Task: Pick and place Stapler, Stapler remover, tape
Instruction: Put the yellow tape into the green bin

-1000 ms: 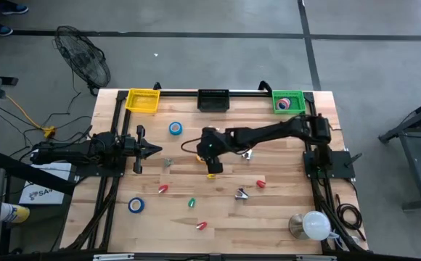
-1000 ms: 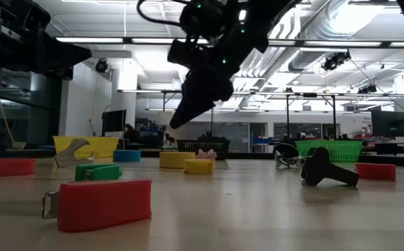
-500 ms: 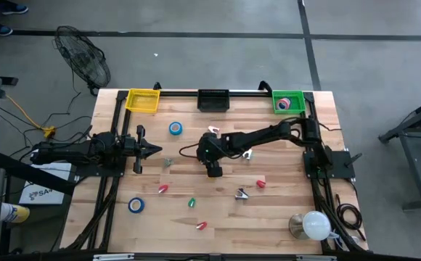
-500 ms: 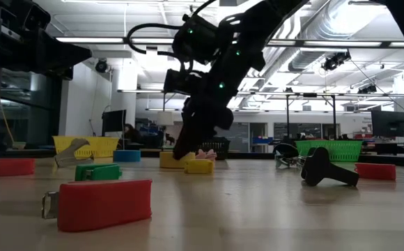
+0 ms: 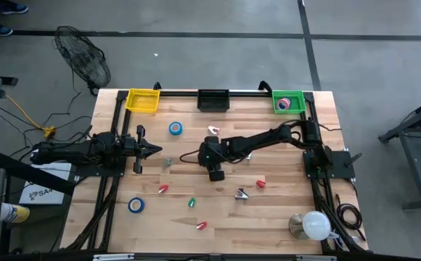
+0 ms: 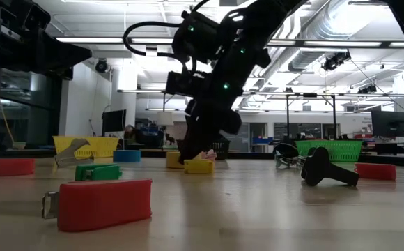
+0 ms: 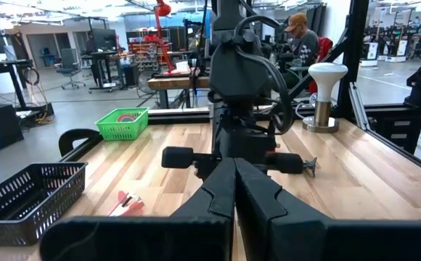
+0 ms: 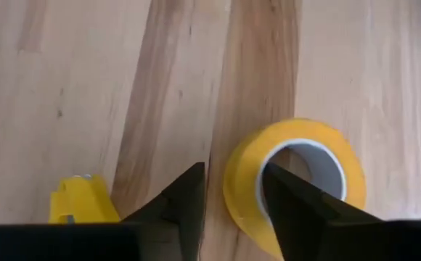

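A yellow tape roll lies flat on the wooden table, with a small yellow stapler beside it. My right gripper reaches down at mid-table, open. One finger stands outside the roll's wall and the other inside its hole. In the high view the arm hides the roll. My left gripper waits shut and level at the table's left. Blue tape rolls lie flat. A staple remover lies right of centre. My right gripper straddles the yellow roll's near wall, slanting down from the table's right. A strip of bare wood shows between the outer finger and the wall. Whether the inner finger touches the wall, I cannot tell. The roll lies flat.
Yellow, black and green baskets line the far edge; the green one holds a pink roll. Red and green staplers are scattered near. A white-topped stand is at the near right corner.
My right gripper has come down from above the table to the yellow tape roll and tipped a little steeper. The roll and the yellow stapler have stayed where they were.
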Controlling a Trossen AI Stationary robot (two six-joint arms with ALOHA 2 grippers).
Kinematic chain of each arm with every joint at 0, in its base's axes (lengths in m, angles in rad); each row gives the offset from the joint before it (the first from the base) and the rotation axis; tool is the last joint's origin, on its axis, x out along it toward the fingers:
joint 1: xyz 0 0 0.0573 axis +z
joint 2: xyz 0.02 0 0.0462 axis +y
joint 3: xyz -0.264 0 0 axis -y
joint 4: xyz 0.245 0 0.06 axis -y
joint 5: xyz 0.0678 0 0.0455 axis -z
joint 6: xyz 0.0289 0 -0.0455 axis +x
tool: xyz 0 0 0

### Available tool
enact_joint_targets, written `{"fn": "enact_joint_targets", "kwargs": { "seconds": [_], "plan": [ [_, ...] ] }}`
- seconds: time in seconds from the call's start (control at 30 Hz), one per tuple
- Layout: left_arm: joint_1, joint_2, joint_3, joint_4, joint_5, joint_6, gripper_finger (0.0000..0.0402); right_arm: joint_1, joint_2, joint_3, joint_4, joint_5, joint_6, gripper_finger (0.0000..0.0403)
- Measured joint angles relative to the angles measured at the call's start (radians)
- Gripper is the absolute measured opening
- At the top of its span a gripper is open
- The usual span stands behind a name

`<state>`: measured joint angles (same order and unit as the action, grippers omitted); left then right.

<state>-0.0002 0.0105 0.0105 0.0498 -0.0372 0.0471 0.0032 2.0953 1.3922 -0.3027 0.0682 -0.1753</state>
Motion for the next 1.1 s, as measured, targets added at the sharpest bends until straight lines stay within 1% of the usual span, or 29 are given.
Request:
{"fn": "enact_joint_targets", "kwargs": {
  "seconds": [0.13, 0.3, 0.37, 0.47, 0.7, 0.9, 1.1],
  "plan": [
    [0.0, 0.0, 0.0, 0.0, 0.0, 0.0, 0.0001, 0.0, 0.0, 0.0, -0.022, 0.042, 0.033, 0.0084],
    [0.0, 0.0, 0.0, 0.0, 0.0, 0.0, 0.0001, 0.0, -0.021, 0.0, -0.094, 0.099, 0.097, 0.003],
    [0.0, 0.0, 0.0, 0.0, 0.0, 0.0, 0.0001, -0.001, -0.044, 0.0, -0.135, 0.128, 0.131, 0.003],
    [0.0, 0.0, 0.0, -0.001, 0.001, 0.0, 0.0001, -0.006, -0.085, 0.002, -0.231, 0.211, 0.214, 0.003],
    [0.0, 0.0, 0.0, -0.001, 0.0, 0.0, 0.0001, -0.072, -0.192, 0.002, -0.528, 0.383, 0.484, 0.003],
    [0.0, 0.0, 0.0, -0.002, 0.0, 0.0, 0.0001, -0.153, -0.21, 0.0, -0.725, 0.494, 0.65, 0.003],
    [0.0, 0.0, 0.0, -0.003, 0.0, 0.0, 0.0001, -0.224, -0.21, 0.0, -0.853, 0.617, 0.77, 0.003]
  ]
}}
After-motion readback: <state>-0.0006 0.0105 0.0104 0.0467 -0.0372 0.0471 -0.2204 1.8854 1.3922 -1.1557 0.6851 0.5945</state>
